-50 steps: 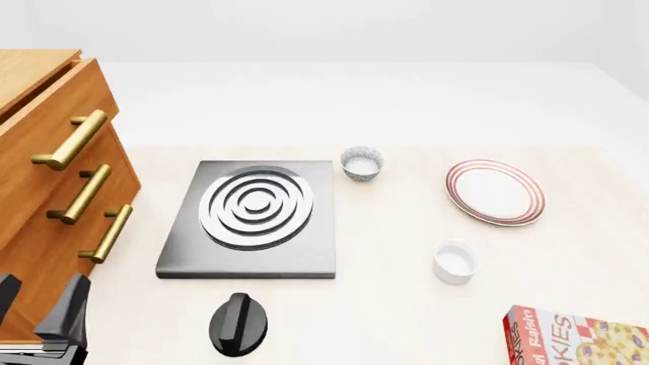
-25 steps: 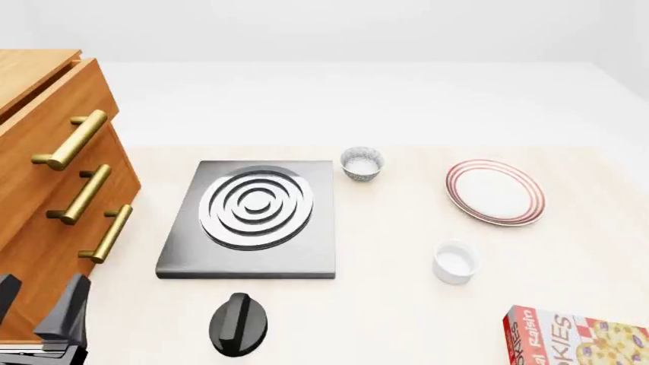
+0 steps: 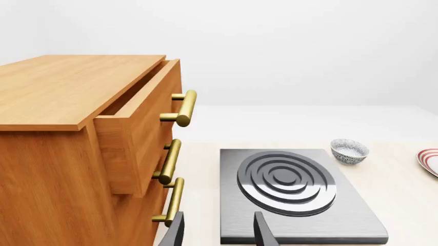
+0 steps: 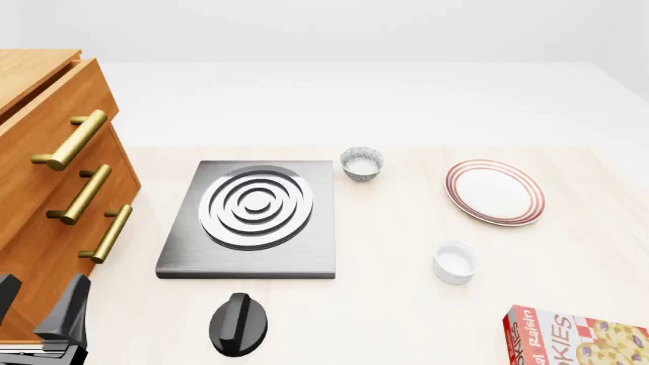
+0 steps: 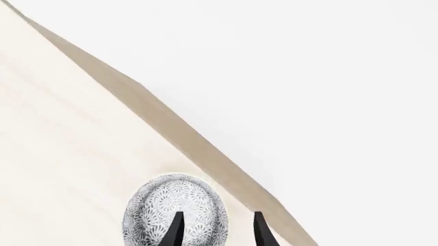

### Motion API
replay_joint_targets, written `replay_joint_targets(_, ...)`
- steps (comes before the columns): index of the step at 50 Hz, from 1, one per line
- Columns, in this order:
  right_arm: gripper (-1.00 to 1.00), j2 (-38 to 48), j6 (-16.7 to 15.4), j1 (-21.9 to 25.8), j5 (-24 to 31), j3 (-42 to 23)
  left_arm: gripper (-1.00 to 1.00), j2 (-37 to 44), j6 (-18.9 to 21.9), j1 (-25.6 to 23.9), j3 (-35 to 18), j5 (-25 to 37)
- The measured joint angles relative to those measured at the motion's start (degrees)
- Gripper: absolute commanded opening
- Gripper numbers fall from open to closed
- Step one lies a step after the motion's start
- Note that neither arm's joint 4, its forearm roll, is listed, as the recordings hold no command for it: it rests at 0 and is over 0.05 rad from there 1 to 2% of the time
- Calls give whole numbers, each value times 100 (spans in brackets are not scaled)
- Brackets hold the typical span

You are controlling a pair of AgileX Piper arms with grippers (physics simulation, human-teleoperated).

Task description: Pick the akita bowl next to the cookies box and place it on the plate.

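Right gripper (image 5: 215,228) jaws part-open, empty, one finger over akita bowl (image 5: 175,212) near the table edge (image 5: 205,156); a nudge could knock it off. Left gripper (image 3: 217,230) open, idle.

Between the earlier front pictures and this one almost nothing has shifted. The left pincer (image 4: 41,315), low at about 8 o'clock beside the wooden drawer chest (image 4: 51,182), sits in the same place against the frame edge. Only the small white bowl near the cookies box has moved, very slightly.
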Motion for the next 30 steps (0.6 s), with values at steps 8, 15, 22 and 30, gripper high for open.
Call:
replay_joint_targets(8,100,197,-46,-8,-126,78,100,0,0,0,0,0)
replay_joint_targets(15,100,276,-77,-18,-185,105,100,0,0,0,0,0)
replay_joint_targets(22,-100,257,-82,29,-259,133,100,0,0,0,0,0)
replay_joint_targets(30,-100,145,16,67,-331,155,100,0,0,0,0,0)
